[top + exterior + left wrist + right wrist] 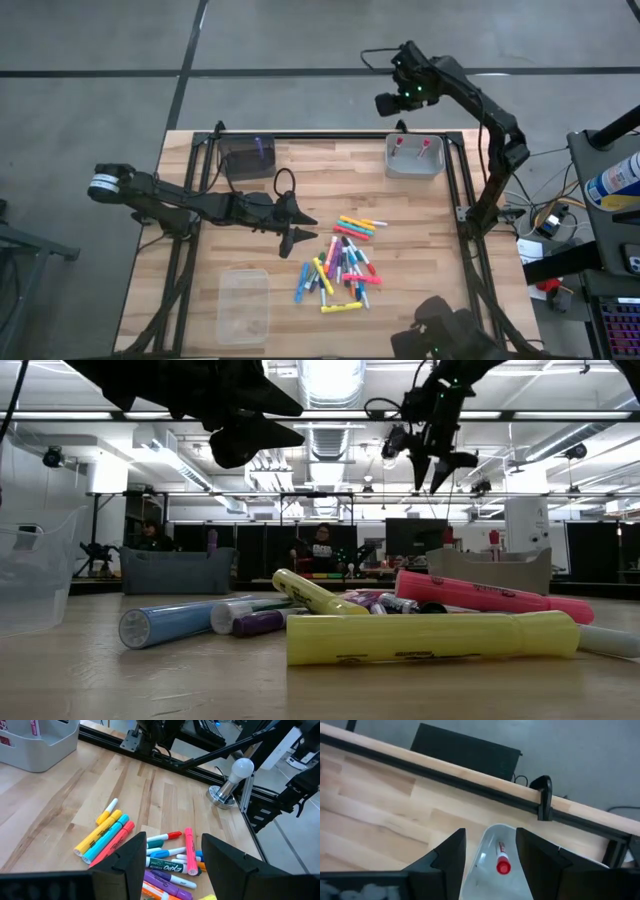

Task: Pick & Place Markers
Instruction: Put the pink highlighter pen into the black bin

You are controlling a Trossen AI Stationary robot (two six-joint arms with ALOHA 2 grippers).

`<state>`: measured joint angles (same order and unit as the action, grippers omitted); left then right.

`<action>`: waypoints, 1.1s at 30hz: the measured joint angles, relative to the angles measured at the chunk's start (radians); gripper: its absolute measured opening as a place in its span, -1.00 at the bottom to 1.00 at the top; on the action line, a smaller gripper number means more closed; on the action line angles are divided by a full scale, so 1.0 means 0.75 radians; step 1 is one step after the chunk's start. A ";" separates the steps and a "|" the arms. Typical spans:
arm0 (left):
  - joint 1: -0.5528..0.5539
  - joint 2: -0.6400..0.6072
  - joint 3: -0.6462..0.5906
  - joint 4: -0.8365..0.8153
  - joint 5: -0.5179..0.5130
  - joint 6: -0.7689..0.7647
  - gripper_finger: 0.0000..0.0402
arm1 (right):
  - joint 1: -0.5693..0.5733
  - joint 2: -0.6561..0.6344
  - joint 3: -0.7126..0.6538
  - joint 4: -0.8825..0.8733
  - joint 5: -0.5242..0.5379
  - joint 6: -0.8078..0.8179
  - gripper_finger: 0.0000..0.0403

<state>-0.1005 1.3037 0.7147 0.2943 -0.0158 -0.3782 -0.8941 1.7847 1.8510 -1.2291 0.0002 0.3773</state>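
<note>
Currently, inventory from my two arms:

1. My left gripper [296,224]: raised over table centre, just beside the marker pile, fingers [131,857] spread apart, nothing between them.
2. My right gripper [392,100]: raised above the far edge of the table, over the grey bin [414,157]; fingers [451,852] apart, nothing held.
3. Markers [341,266]: loose pile on the wood, centre-right, mixed colours (pink, yellow, blue, green, purple). Separate small row of highlighters [102,836] (yellow, blue, pink/orange) side by side at the pile's far edge.
4. Grey bin, far right of table: two red-capped markers [410,148] inside; one red-capped marker [502,859] shows directly below my right wrist cam.
5. Dark bin [248,157], far left: contents can't tell.
6. Clear container [244,303], near left, well apart from the pile.
7. Low view: yellow highlighter [430,637] nearest, pink one [490,595] behind it, blue one [175,622] to the side.
8. Bkgd: seated people [322,549] beyond the table.
</note>
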 joint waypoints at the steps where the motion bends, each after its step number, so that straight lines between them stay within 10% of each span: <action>1: 0.000 0.000 0.000 0.000 0.001 0.000 -0.09 | 0.007 0.000 0.020 -0.017 0.000 -0.008 -0.15; 33: 0.000 0.000 0.000 -0.009 0.000 0.015 -0.09 | 0.780 0.000 0.188 -0.110 -0.002 -0.066 -0.15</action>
<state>-0.1005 1.3037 0.7147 0.2877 -0.0158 -0.3668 -0.3089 1.7847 1.9923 -1.3117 -0.0014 0.3277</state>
